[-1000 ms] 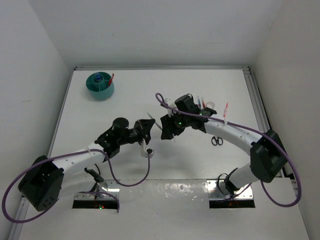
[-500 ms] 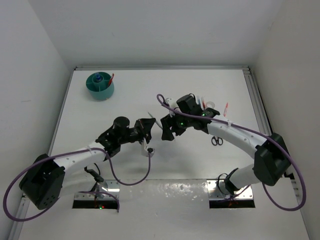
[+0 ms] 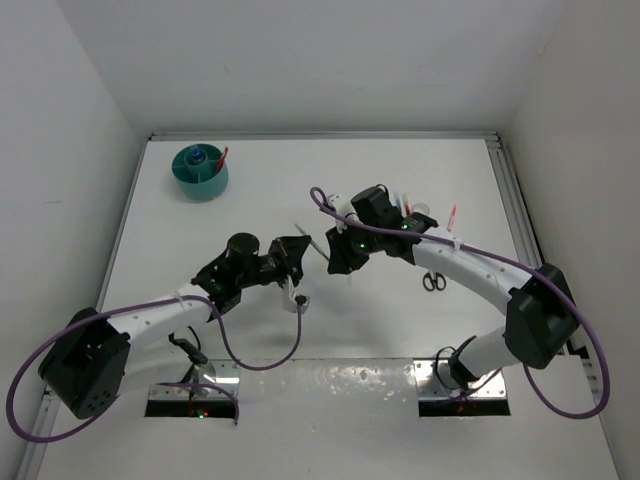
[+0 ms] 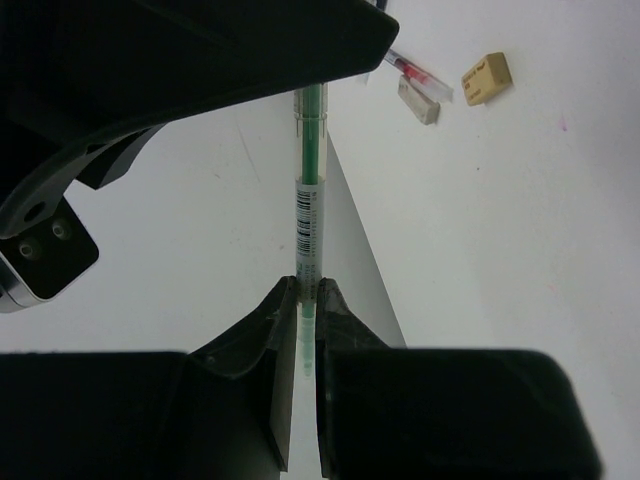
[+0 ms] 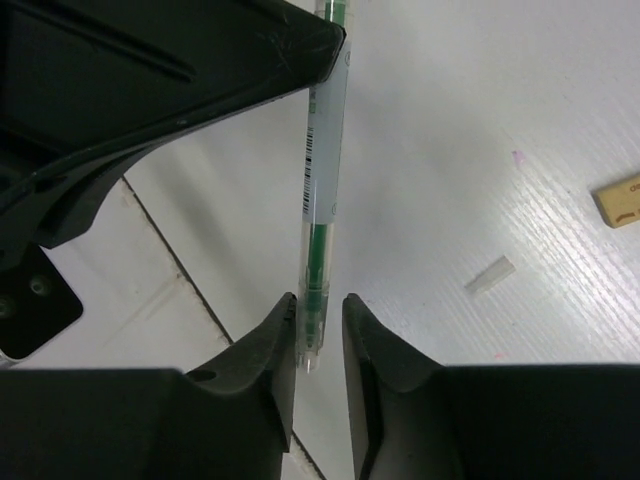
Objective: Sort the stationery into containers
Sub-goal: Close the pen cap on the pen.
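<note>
One green pen (image 4: 308,220), one teal tub (image 3: 205,188).

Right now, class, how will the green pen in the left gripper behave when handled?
Probably stiff: the pen runs straight out from the left gripper. Likely light, being thin clear plastic. Its smooth round barrel may slip or roll.

White table (image 3: 250,190) (walled on three sides), metal rail (image 3: 512,200) right edge.

The pen (image 5: 325,150) was made of clear, glossy plastic. The white table (image 5: 480,140) was finished matt and faintly grained.
</note>
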Robot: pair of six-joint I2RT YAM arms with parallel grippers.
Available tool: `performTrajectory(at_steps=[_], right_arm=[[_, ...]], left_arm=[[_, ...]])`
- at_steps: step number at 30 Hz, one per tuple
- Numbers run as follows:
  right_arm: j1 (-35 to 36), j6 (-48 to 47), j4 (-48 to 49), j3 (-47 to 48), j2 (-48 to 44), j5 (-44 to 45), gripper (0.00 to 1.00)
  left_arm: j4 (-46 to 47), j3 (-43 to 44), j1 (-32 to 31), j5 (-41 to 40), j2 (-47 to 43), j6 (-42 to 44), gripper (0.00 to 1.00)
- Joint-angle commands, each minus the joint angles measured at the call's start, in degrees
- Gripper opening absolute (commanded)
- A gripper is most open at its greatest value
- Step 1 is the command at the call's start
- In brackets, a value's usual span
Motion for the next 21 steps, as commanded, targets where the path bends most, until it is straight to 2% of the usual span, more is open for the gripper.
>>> performTrajectory(at_steps=[1, 5, 10, 21], right_arm=[[-0.02, -0.52, 2.63, 2.90, 0.28, -1.29, 0.23], [0.07, -0.25, 4.64, 2.98, 0.63, -1.03, 0.01], [0.07, -0.95, 7.02, 3.42, 0.98, -1.20, 0.00], [-0.02, -1.57, 10.27, 7.99, 3.70, -0.15, 0.00]], left_arm=[[1.34, 1.97, 0.06, 1.19, 0.27, 0.46, 0.00], [0.90, 1.88, -0.29, 2.42, 0.44, 1.77, 0.00], [-1.47, 1.88, -1.34, 6.37, 1.14, 5.73, 0.00], [-2.70, 2.85, -3.02, 9.54, 3.52, 5.21, 0.00]])
